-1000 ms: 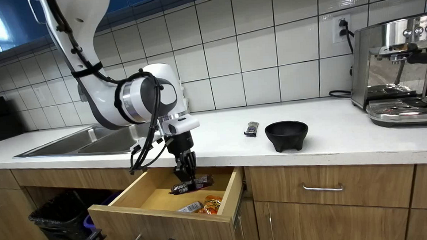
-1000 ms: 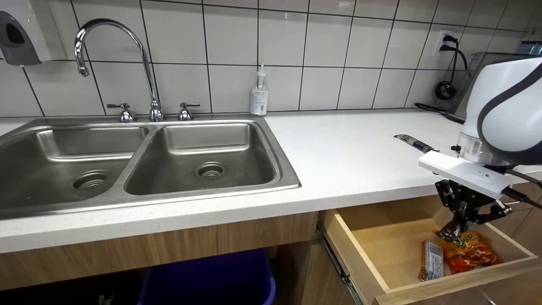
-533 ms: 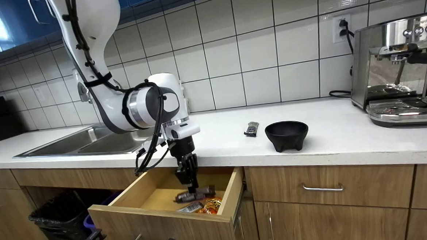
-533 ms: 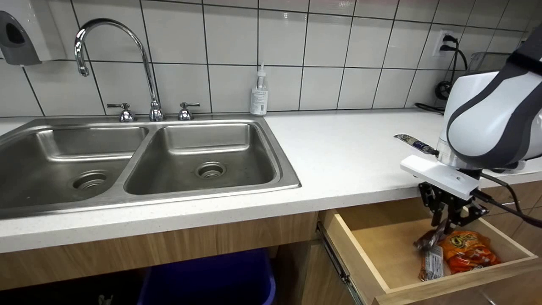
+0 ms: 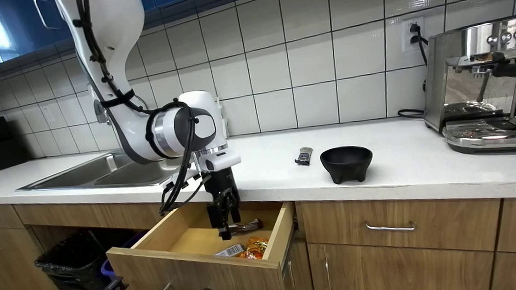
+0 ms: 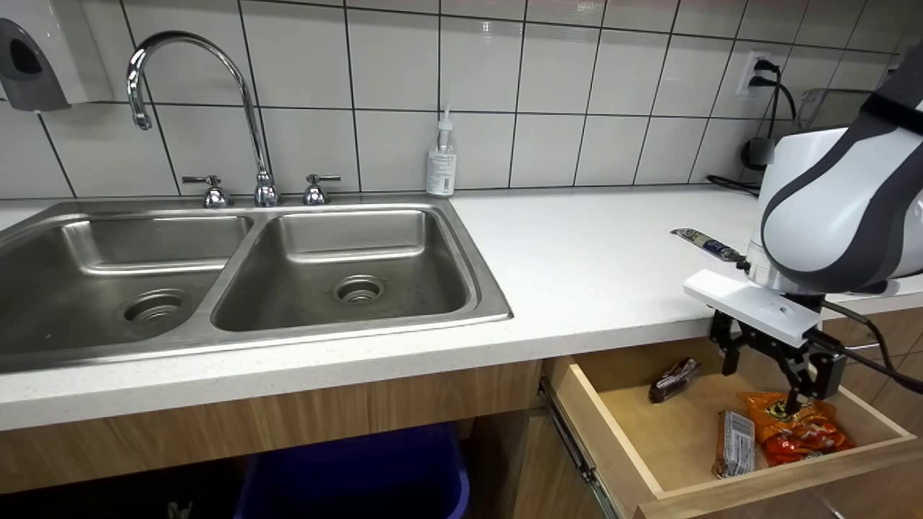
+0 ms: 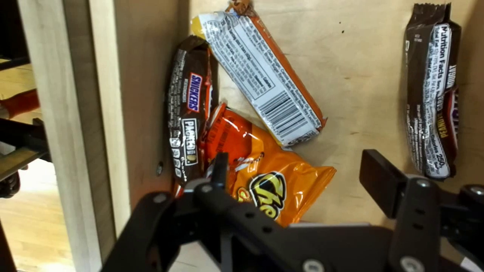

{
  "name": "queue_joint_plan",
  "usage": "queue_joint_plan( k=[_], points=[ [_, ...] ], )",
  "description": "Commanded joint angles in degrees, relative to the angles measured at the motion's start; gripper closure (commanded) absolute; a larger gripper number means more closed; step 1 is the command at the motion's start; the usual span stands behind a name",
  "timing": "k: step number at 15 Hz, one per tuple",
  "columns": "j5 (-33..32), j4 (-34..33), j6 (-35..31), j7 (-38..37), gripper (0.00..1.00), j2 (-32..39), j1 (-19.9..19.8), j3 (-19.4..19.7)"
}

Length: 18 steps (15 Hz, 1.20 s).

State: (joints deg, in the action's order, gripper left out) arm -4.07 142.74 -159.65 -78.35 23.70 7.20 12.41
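Observation:
My gripper [image 7: 300, 174] stands open low inside the pulled-out wooden drawer [image 5: 193, 265], with nothing held between its spread fingers. A dark brown wrapped bar [image 7: 433, 98] lies on the drawer floor beyond one finger, near the drawer's back; an exterior view shows this brown bar [image 6: 674, 380] lying apart from the jaws. Below the gap between the fingers is an orange snack bag [image 7: 281, 166]. Touching the bag are a bar with a white label and barcode [image 7: 261, 75] and a Snickers bar [image 7: 189, 113] along the drawer's front wall. The black finger linkages hide part of the bag.
On the white counter [image 5: 400, 164] above the drawer are a black footed bowl [image 5: 346, 163] and a small wrapped bar [image 5: 303, 156]. An espresso machine [image 5: 489, 88] stands farther along. The double steel sink [image 6: 360, 267] and a pump bottle [image 6: 441, 162] are on the opposite side.
One second ago the gripper was shut on the dark brown bar. It shifted within the drawer, then the jaws opened, and the bar now lies on the drawer floor.

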Motion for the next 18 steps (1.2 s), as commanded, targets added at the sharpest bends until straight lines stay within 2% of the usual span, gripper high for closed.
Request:
queue_joint_plan(
  k=[1, 8, 13, 18],
  points=[
    [0.14, 1.83, -1.84, -0.72, 0.00, -2.64, 1.99, 1.69],
    [-1.48, 6.72, -6.71, -1.23, 0.00, -7.07, 5.40, 5.47],
    [-2.54, 9.03, -7.66, 0.11, 0.00, -11.51, 5.81, 6.51],
    [-7.77, 9.37, -5.68, 0.40, 0.00, -16.13, 4.26, 7.66]
  ],
)
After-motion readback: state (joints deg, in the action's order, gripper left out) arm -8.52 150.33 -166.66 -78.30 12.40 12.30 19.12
